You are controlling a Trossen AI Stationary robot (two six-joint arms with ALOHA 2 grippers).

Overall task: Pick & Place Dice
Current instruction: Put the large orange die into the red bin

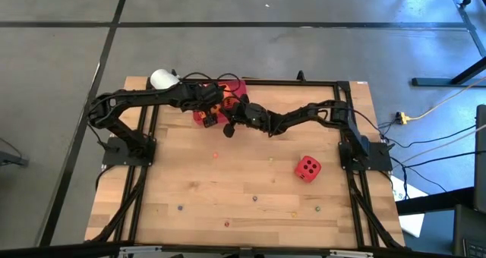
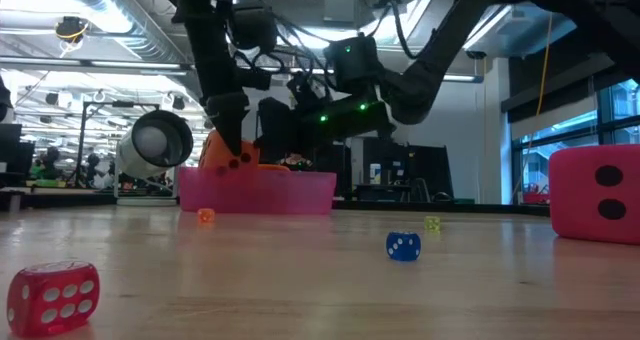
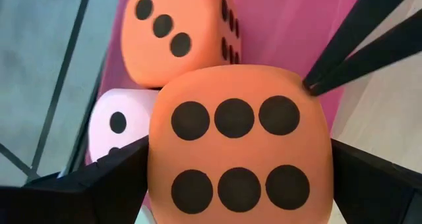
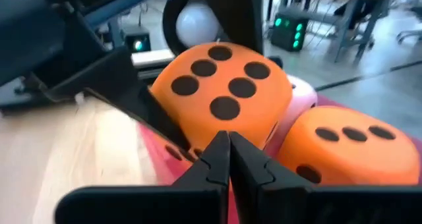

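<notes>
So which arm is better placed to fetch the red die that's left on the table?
Probably the right: the red die lies on its side, near its base. The right gripper is shut and empty, while the left gripper holds an orange die over the tray.

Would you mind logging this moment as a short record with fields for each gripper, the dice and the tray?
left gripper: spread wide around an orange die, six pips toward its wrist camera, over the tray
right gripper: shut, empty, beside the tray
tray: pink, at the table's far edge
dice in tray: second orange die, pale pink die
red die: alone on the table, near the right arm's base
</notes>
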